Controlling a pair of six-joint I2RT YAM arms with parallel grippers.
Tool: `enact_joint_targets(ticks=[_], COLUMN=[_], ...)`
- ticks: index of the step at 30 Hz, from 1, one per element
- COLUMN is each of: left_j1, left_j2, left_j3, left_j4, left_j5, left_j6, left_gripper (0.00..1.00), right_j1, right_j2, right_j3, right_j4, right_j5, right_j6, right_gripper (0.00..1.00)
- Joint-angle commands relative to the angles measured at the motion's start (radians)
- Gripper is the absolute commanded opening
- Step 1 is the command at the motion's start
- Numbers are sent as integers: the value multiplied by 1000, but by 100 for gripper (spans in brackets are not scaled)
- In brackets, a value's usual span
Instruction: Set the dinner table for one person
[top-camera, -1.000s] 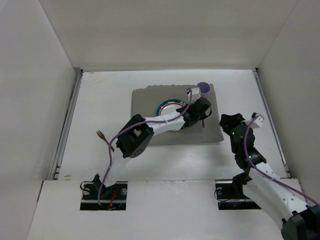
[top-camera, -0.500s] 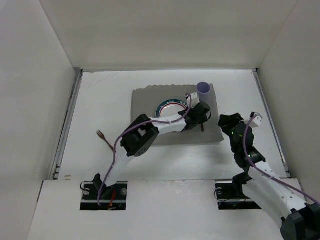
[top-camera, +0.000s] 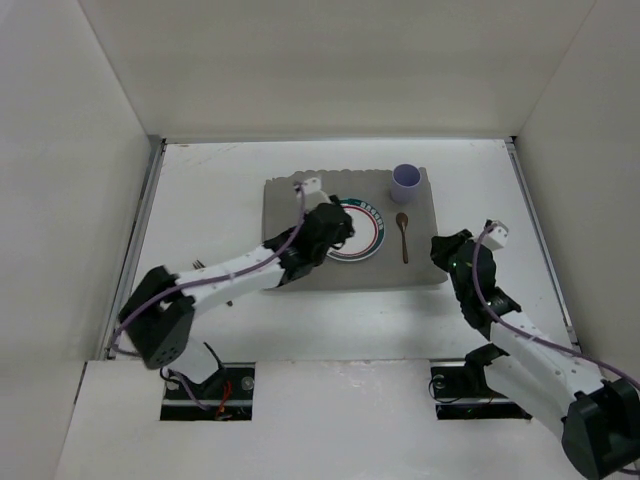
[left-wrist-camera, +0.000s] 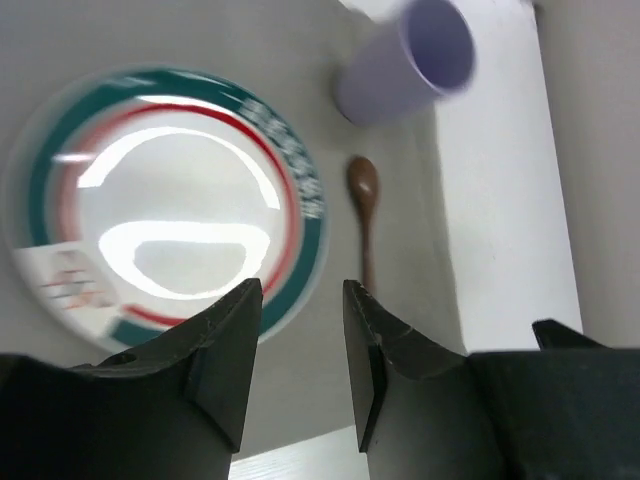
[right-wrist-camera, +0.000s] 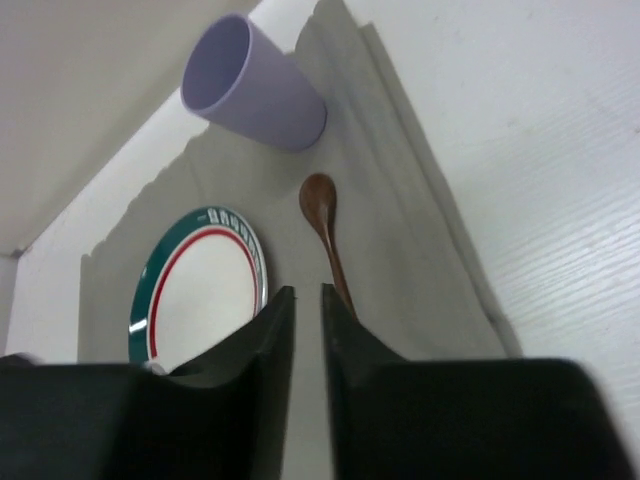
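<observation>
On the white dinner table (top-camera: 200, 200) lies a grey placemat (top-camera: 290, 200). It holds a plate (top-camera: 365, 225) with a green and red rim, a brown spoon (top-camera: 403, 232) just right of the plate, and a lilac cup (top-camera: 404, 182) upright at its far right corner. My left gripper (top-camera: 337, 238) hovers over the plate's left part. It is open and empty (left-wrist-camera: 300, 300), with the plate (left-wrist-camera: 170, 200), spoon (left-wrist-camera: 363, 200) and cup (left-wrist-camera: 400, 70) beyond it. My right gripper (top-camera: 443, 250) sits at the placemat's right edge. Its jaws (right-wrist-camera: 305, 292) are almost together with nothing between, aimed at the spoon (right-wrist-camera: 322, 205).
White walls enclose the table on the left, back and right. The left arm stretches low across the table's left half from its base to the plate. The right arm rises from the near right. The placemat's right border (right-wrist-camera: 440, 230) lies just in front of the right gripper.
The left gripper opened, left the spoon lying right of the plate and drew back left over the plate. The right gripper closed and shifted slightly toward the placemat.
</observation>
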Motion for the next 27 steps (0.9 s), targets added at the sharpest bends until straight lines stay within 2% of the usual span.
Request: enact_joint_targets(ticks=[1, 4, 6, 13, 19, 27], left_j1=[85, 178, 260, 490, 570, 611], left_j2=[-181, -347, -452, -645, -679, -544], left_j3=[-193, -353, -460, -640, -691, -686], left_j4=[-30, -144, -217, -423, -498, -439], left_j5=[-143, -210, -246, -233, -256, -217], left_j6=[31, 14, -9, -107, -143, -131], left_gripper=[36, 36, 36, 32, 31, 25], right_j1=[25, 65, 91, 166, 194, 212], right_j2=[58, 107, 144, 224, 259, 276], right_j3=[21, 36, 48, 85, 110, 110], right_j4=[94, 148, 163, 171, 172, 194], right_j5=[-84, -173, -175, -141, -159, -155], right_j6=[-8, -23, -49, -92, -109, -128], right_gripper=[14, 13, 14, 20, 24, 29])
